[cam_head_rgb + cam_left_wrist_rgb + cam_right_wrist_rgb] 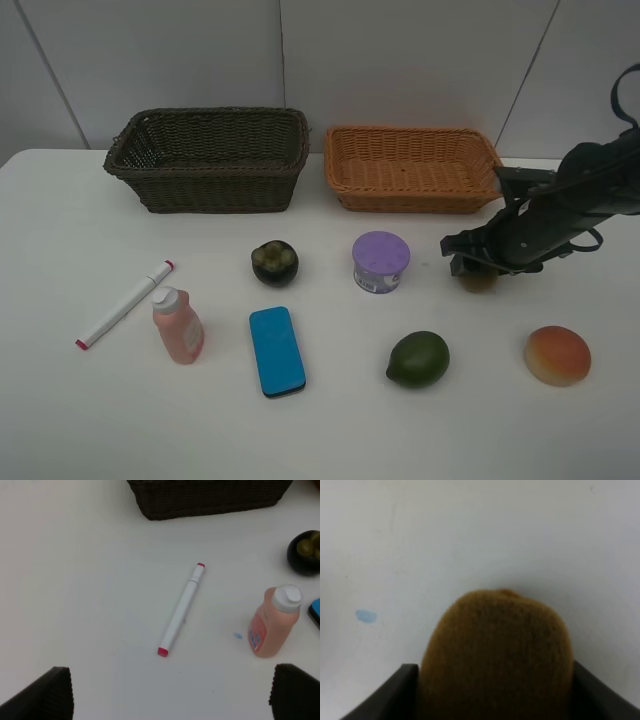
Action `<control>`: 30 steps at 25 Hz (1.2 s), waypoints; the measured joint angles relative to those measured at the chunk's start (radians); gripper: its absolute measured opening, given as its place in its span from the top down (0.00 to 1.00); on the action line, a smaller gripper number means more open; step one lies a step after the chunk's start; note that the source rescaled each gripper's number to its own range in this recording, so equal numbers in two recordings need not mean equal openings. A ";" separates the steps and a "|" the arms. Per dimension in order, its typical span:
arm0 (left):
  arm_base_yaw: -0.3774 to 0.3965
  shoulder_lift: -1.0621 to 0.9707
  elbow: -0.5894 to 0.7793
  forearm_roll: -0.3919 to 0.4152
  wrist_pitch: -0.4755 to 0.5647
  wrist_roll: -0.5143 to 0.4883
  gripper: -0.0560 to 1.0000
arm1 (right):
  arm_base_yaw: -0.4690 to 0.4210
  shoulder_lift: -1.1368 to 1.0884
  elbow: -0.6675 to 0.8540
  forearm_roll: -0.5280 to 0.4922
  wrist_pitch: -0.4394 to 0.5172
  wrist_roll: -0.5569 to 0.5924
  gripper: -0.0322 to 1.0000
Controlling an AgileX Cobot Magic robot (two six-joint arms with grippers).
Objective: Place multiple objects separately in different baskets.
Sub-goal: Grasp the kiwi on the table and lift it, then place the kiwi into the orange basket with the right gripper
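My right gripper (476, 264) is shut on the brown kiwi (478, 279) low over the table, right of the purple-lidded tub (380, 262). In the right wrist view the kiwi (497, 650) fills the space between the two dark fingers. My left gripper (170, 700) is open above the white red-tipped marker (181, 611), with the pink bottle (272, 622) beside it. At the back stand the dark brown basket (215, 185) and the light orange basket (415, 198). The left arm is outside the high view.
On the table lie the marker (125, 304), pink bottle (178, 325), flat blue block (276, 350), mangosteen (274, 262), green fruit (418, 359) and orange-red fruit (557, 354). A white wall rises behind the baskets.
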 joint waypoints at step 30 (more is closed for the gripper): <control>0.000 0.000 0.000 0.000 0.000 0.000 0.00 | 0.000 -0.193 -0.262 -0.052 0.236 0.001 0.96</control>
